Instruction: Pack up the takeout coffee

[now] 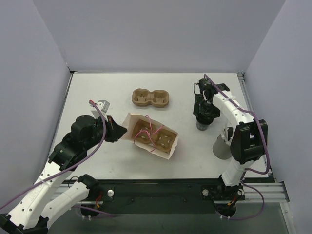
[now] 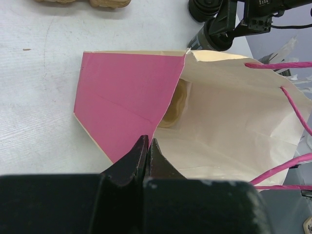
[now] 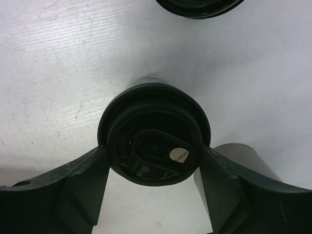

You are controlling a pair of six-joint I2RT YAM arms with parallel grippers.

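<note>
on the left, my left gripper [image 2: 147, 148] is pinched shut on the rim of the paper bag [image 2: 126, 97], which lies with its mouth open and a pulp tray [image 1: 165, 141] inside. the coffee cup [image 3: 153, 134] stands upright on the table [image 1: 97, 92], well to the right of the bag and directly between the fingers of the right gripper [image 3: 153, 151], so that arm is by far the nearer. its fingers [image 3: 83, 185] sit at the lid's rim on both sides, though i can't tell whether they actually grip it yet.
</note>
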